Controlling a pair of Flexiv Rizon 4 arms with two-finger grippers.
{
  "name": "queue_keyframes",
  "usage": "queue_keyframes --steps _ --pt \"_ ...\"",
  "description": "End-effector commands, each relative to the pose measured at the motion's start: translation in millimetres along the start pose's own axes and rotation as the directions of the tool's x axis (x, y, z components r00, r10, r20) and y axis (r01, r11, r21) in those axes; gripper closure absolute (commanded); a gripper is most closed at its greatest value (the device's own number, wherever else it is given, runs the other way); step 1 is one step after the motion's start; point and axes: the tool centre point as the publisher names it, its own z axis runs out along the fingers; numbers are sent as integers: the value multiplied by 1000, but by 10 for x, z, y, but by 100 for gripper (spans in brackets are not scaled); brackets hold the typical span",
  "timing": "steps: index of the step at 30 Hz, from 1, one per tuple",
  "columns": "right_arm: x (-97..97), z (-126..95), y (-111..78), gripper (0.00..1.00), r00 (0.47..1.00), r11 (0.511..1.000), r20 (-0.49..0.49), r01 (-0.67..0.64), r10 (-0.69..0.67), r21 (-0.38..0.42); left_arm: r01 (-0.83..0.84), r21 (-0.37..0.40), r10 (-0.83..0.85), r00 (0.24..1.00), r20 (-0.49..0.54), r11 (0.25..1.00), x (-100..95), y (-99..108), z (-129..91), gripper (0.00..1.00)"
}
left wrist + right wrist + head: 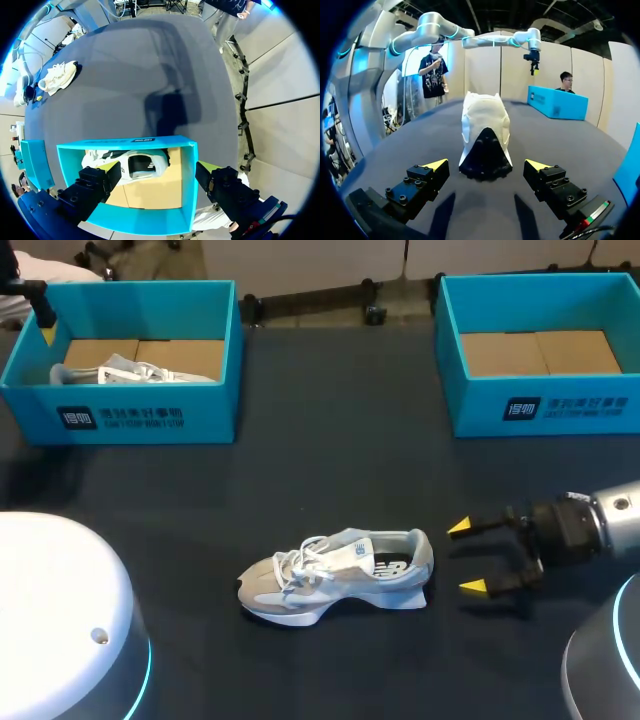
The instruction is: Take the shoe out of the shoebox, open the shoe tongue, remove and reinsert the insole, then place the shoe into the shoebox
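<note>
A grey and white shoe [335, 575] lies on its sole in the middle of the dark table, toe to the left. My right gripper [470, 558] stands open just right of its heel. From the right wrist view the heel [485, 137] is straight ahead of the open gripper [487, 167], apart from both fingers. My left gripper [45, 330] hangs over the far left corner of the left blue shoebox [150, 415]. In the left wrist view this gripper [159, 170] is open above the box [140, 145], where a second white shoe [137, 165] lies.
An empty blue shoebox [560, 405] with a cardboard floor stands at the back right. The white bases of my arms fill the front corners, left [60, 620] and right [600, 660].
</note>
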Motion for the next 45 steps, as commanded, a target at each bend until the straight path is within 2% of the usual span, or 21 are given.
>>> queue_keyframes --steps 1,15,36,45 --pt "-44 100 -8 0 1000 1000 -7 0 0 -5 -1 0 1 1000 -3 1000 1 -4 -6 0" --pt "94 416 109 0 999 1000 -47 14 -15 -24 -1 0 1 1000 -3 1000 1 -4 -6 0" --pt "-11 649 194 0 998 999 -44 33 -35 -39 -1 0 1 1000 -3 1000 1 -4 -6 0" --pt "51 742 232 0 998 999 -51 35 -37 -41 -1 0 1 1000 -3 1000 1 -4 -6 0"
